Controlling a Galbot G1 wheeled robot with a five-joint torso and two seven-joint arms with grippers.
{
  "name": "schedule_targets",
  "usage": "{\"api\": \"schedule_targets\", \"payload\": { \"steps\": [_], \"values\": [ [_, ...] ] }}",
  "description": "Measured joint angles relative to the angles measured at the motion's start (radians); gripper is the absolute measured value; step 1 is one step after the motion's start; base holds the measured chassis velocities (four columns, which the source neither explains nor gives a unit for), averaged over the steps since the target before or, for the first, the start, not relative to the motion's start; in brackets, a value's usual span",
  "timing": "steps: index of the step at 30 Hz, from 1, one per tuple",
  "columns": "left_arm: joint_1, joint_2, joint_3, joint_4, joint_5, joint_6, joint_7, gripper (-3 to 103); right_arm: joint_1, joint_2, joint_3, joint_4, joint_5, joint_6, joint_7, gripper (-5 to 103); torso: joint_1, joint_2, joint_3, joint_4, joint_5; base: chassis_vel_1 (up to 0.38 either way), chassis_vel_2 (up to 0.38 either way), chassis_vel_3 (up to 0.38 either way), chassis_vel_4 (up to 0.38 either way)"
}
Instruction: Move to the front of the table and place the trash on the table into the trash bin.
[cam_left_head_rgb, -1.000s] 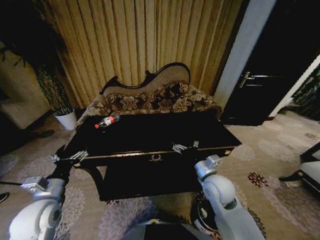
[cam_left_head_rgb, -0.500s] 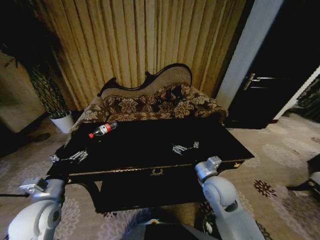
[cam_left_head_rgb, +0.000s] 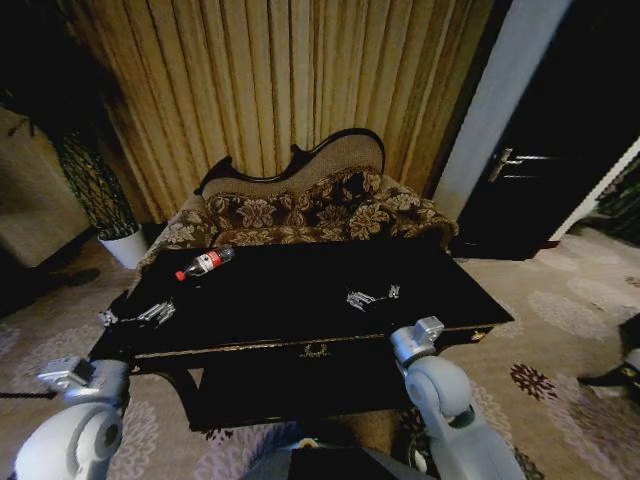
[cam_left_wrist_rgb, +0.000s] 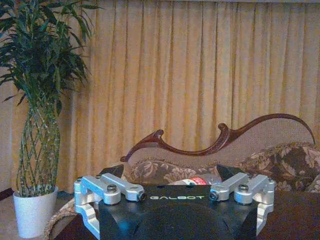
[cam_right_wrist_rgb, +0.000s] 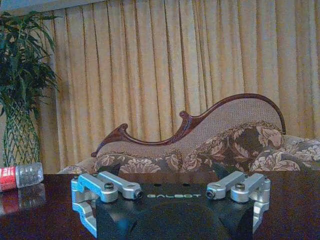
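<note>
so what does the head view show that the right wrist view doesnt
Head view alone: the floor and patterned carpet, the dark door, the table's front edge with its gold pull, the white plant pot, and both arms, with the left gripper and right gripper held over the table, empty.

Right wrist view alone: a close, low look at the right gripper's linkage, and the plant's leaves.

Both: the bottle lying on its side on the table, the floral sofa and the gold curtain.
</note>
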Motion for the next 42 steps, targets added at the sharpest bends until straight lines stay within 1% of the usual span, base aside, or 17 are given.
{"api": "schedule_targets", "payload": {
  "steps": [19,20,23,27,29,30,31,32,33,34,35,37,38,39,40,41,42],
  "values": [
    [-0.001,0.012,-0.001,0.014,-0.025,-0.016,0.007,100,-0.017,0.011,0.012,0.013,-0.007,0.000,0.000,100,0.000,0.000,0.000,0.0001,-0.0001,0.000,0.000,0.000,0.000],
    [-0.003,0.015,0.002,0.021,-0.025,-0.033,0.003,100,-0.018,0.013,0.012,0.014,-0.007,0.000,0.000,100,0.000,0.000,0.000,0.0001,0.0000,0.000,0.000,0.000,0.000],
    [-0.008,0.022,0.006,0.031,-0.024,-0.049,-0.012,100,-0.020,0.014,0.013,0.015,-0.007,0.000,0.000,100,0.000,0.000,0.000,0.0001,-0.0001,0.000,0.000,0.000,0.000],
    [-0.016,0.044,0.001,0.033,-0.042,-0.024,-0.024,100,-0.021,0.012,0.020,0.011,-0.006,0.000,0.000,100,0.000,0.000,0.000,0.0002,-0.0001,0.000,0.000,0.000,0.000],
    [-0.045,0.091,-0.009,0.033,-0.083,0.035,-0.054,100,-0.020,0.011,0.030,-0.001,-0.005,0.000,0.000,100,0.000,0.000,0.000,0.0001,-0.0001,0.000,0.000,0.000,0.000],
    [-0.045,0.091,-0.009,0.033,-0.083,0.035,-0.054,100,-0.020,0.011,0.030,-0.001,-0.005,0.000,0.000,100,0.000,0.000,0.000,0.0001,-0.0001,0.000,0.000,0.000,0.000],
    [-0.055,0.105,-0.011,0.034,-0.103,0.051,-0.065,100,-0.020,0.011,0.033,-0.004,-0.005,0.001,0.000,100,0.000,0.000,0.000,-0.0003,0.0001,0.000,0.000,0.000,0.000],
    [-0.086,0.153,-0.011,0.042,-0.148,0.107,-0.110,100,-0.022,0.013,0.040,-0.014,-0.005,0.009,0.000,100,0.000,0.000,0.000,0.0003,-0.0005,0.000,0.000,0.000,0.000],
    [-0.086,0.153,-0.011,0.042,-0.148,0.107,-0.110,100,-0.022,0.013,0.040,-0.014,-0.005,0.009,0.000,100,0.000,0.000,0.000,0.0003,-0.0005,0.000,0.000,0.000,0.000],
    [-0.118,0.200,-0.014,0.056,-0.177,0.151,-0.138,100,-0.024,0.016,0.045,-0.022,-0.005,0.015,0.000,100,0.000,0.000,0.000,-0.0003,0.0002,0.000,0.000,0.000,0.000],
    [-0.118,0.200,-0.014,0.056,-0.177,0.151,-0.138,100,-0.024,0.016,0.045,-0.022,-0.005,0.015,0.000,100,0.000,0.000,0.000,-0.0003,0.0002,0.000,0.000,0.000,0.000],
    [-0.184,0.298,-0.020,0.107,-0.229,0.208,-0.155,100,-0.027,0.023,0.057,-0.035,-0.005,0.023,0.000,100,0.000,0.000,0.000,-0.0002,0.0000,0.000,0.000,0.000,0.000],
    [-0.200,0.324,-0.020,0.126,-0.240,0.217,-0.155,100,-0.028,0.024,0.059,-0.037,-0.005,0.025,0.000,100,0.000,0.000,0.000,-0.0001,-0.0001,0.000,0.000,0.000,0.000],
    [-0.200,0.324,-0.020,0.126,-0.240,0.217,-0.155,100,-0.028,0.024,0.059,-0.037,-0.005,0.025,0.000,100,0.000,0.000,0.000,-0.0001,-0.0001,0.000,0.000,0.000,0.000],
    [-0.237,0.382,-0.020,0.182,-0.260,0.229,-0.150,100,-0.029,0.026,0.063,-0.040,-0.005,0.029,0.000,100,0.000,0.000,0.000,0.0000,-0.0002,0.000,0.000,0.000,0.000],
    [-0.258,0.416,-0.020,0.220,-0.278,0.231,-0.138,100,-0.029,0.026,0.067,-0.042,-0.005,0.030,0.000,100,0.000,0.000,0.000,0.0000,-0.0003,0.000,0.000,0.000,0.000],
    [-0.258,0.416,-0.020,0.220,-0.278,0.231,-0.138,100,-0.029,0.026,0.067,-0.042,-0.005,0.030,0.000,100,0.000,0.000,0.000,0.0000,-0.0003,0.000,0.000,0.000,0.000]
  ]
}}
